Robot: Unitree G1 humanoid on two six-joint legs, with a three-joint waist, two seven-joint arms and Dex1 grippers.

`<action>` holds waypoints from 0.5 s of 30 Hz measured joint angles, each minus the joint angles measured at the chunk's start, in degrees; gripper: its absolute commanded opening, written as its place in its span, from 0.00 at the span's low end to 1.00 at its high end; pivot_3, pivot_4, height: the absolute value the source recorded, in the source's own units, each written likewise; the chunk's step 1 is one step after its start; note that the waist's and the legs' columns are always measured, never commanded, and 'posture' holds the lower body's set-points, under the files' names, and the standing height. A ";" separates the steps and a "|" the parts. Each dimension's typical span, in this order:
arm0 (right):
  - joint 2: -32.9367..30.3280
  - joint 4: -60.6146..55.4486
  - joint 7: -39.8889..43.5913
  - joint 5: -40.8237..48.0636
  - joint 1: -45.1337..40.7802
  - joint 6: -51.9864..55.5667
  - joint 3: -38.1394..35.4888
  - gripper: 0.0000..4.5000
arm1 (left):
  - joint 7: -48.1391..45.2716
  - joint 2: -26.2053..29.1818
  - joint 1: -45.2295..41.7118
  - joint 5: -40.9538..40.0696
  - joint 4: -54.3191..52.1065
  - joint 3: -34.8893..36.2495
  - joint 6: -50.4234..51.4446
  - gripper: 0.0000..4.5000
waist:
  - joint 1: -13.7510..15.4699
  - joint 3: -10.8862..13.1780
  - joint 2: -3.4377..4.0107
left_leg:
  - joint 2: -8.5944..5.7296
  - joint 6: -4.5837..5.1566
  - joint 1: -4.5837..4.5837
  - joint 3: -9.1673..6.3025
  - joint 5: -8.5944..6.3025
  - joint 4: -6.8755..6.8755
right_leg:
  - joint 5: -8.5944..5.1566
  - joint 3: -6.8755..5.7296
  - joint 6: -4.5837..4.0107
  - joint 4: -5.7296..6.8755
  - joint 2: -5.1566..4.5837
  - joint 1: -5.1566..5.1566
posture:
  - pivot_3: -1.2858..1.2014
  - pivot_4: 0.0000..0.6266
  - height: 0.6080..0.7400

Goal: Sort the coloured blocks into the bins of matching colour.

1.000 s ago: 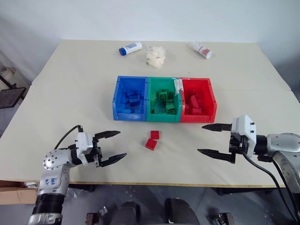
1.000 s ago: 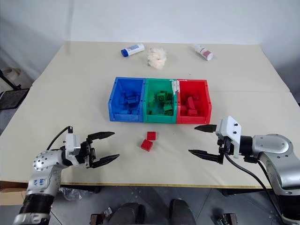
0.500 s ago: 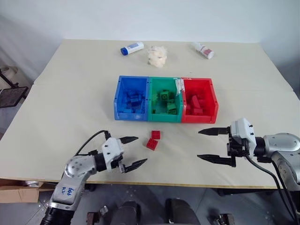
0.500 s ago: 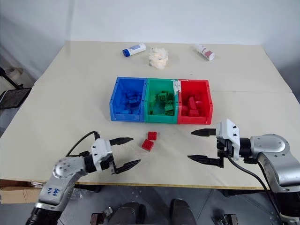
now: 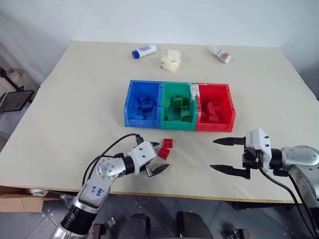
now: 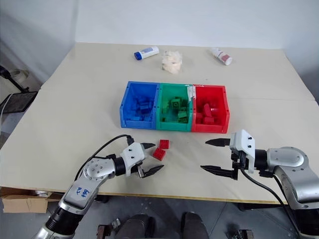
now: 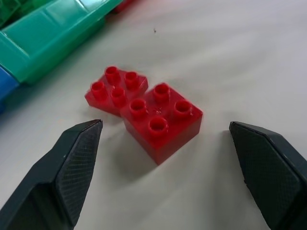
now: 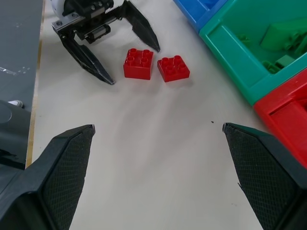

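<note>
Flanking the nearer red block [image 7: 161,121], your left claw [image 5: 158,157] stands open, touching nothing; a second red block [image 7: 116,88] touches it on the desk [image 5: 75,114] before the bins [image 5: 179,123]. Your right claw [image 5: 223,155] hangs open.

Table [image 5: 75,99]: bins [image 5: 179,123], blocks [image 5: 165,149], bottles [image 5: 144,51]

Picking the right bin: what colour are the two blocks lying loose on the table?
Both blocks are red, clearest in the left wrist view.

wall [image 5: 199,20]: plain white | table [image 5: 84,99]: cream top | floor [image 5: 30,219]: grey | box [image 5: 20,203]: cardboard, under table's left edge
</note>
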 measured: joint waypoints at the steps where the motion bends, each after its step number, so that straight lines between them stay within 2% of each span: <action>1: 0.00 -0.31 -0.29 0.00 0.35 -0.02 -0.21 1.00 | 0.01 0.00 -0.04 0.03 -0.13 -0.23 0.34 0.80 | 0.00 0.00 0.00 | 0.00 0.00 0.00 0.00 0.00 0.00 | 0.00 0.00 0.00 0.00 0.00 0.00 | 0.52 0.24 1.00; 6: 0.00 -0.82 -1.34 -0.02 1.84 -0.25 -1.65 1.00 | 0.11 0.19 -0.04 0.10 -0.14 -0.49 0.60 0.48 | 0.00 0.00 0.00 | 0.00 -0.02 0.00 0.00 0.01 0.03 | 0.00 -0.01 0.00 0.02 0.00 0.00 | 0.52 0.24 1.00; 7: 0.00 -0.83 -1.38 -0.01 2.16 -0.26 -1.93 1.00 | 0.17 0.20 -0.04 0.09 -0.10 -0.45 0.57 0.45 | -0.02 0.00 0.00 | 0.00 -0.02 0.00 0.00 0.01 0.03 | 0.00 -0.01 0.00 0.02 0.00 0.01 | 0.52 0.24 1.00; 15: 0.13 -0.91 -1.38 1.03 4.23 -0.44 -4.23 1.00 | 0.48 -1.63 -0.04 -2.03 2.31 1.23 -1.20 0.45 | 0.00 0.00 0.00 | 0.00 -0.02 0.00 0.00 0.01 0.07 | 0.00 -0.01 0.00 0.03 0.00 0.01 | 0.52 0.24 1.00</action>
